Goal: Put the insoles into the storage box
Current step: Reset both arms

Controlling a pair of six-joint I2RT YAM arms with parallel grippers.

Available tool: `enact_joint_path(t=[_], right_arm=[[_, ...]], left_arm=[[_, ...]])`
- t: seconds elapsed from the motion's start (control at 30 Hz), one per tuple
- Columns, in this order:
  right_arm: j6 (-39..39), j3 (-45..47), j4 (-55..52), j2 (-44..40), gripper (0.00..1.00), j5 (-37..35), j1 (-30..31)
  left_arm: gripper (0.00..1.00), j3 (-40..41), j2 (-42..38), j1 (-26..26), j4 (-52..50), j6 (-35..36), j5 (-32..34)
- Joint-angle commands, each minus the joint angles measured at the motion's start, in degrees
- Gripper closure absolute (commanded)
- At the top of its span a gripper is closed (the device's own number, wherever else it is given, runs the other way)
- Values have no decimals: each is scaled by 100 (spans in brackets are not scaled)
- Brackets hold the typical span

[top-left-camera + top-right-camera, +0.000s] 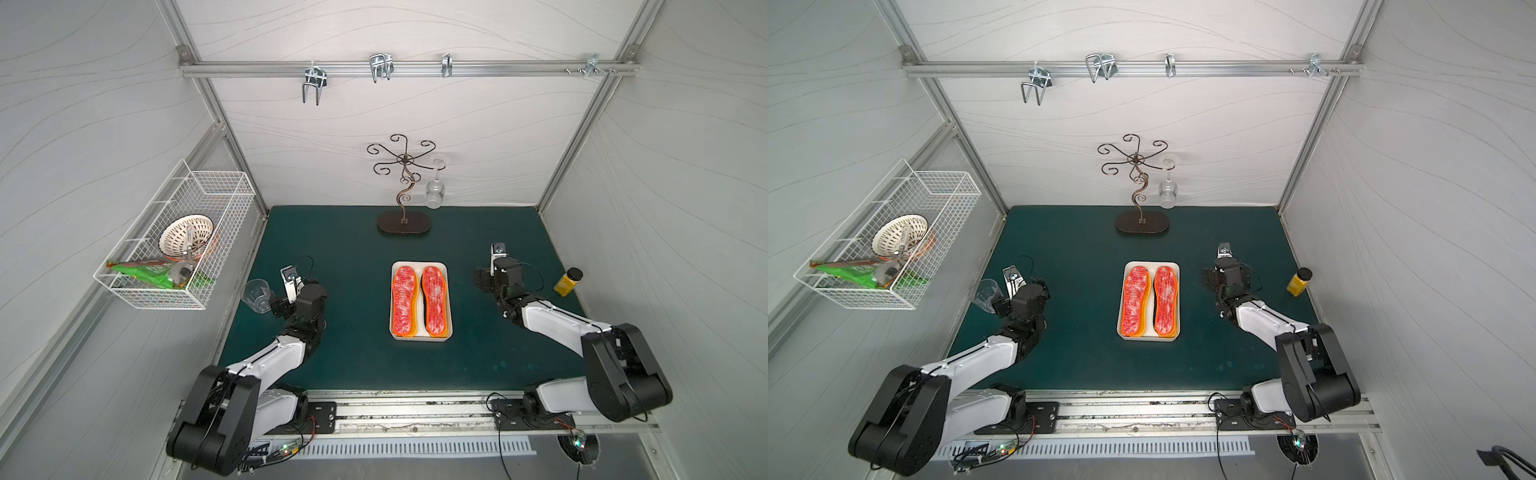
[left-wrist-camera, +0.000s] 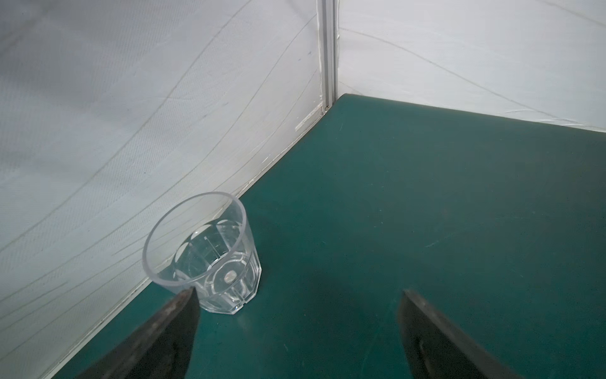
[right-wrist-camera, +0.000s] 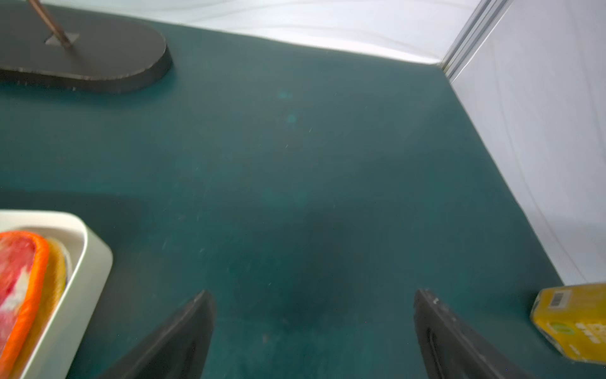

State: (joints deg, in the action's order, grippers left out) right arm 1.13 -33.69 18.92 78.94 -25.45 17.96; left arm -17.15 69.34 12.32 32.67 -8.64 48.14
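Right end effector (image 3: 313,292) near barcoded jar (image 3: 574,323).

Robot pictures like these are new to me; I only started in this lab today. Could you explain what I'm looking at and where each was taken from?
Two white-and-black robot arms stand at a dark green table. Two pictures look down from overhead; two come from cameras on the wrists. In the middle, a shallow white plastic tray holds stacked foot-shaped insoles, red speckled ones on top. The left gripper, beside a clear faceted tumbler, and the right gripper, near a yellow black-lidded jar, are open and empty.
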Motion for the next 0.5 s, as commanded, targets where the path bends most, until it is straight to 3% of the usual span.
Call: enact_joint_path(t=[0.0, 0.2, 0.33, 0.47], right_arm=[[-272, 163, 773, 143, 1, -23, -157], [-413, 203, 1396, 644, 1, 112, -393], [-377, 258, 1683, 994, 1, 583, -573], [-351, 137, 1537, 1124, 1, 775, -673]], left_arm=[[1, -8, 576, -267, 1525, 361, -561], [1, -669, 1493, -409, 1459, 633, -924], [1, -436, 1729, -423, 2130, 784, -1150], [3, -476, 1740, -421, 2041, 861, -1430]])
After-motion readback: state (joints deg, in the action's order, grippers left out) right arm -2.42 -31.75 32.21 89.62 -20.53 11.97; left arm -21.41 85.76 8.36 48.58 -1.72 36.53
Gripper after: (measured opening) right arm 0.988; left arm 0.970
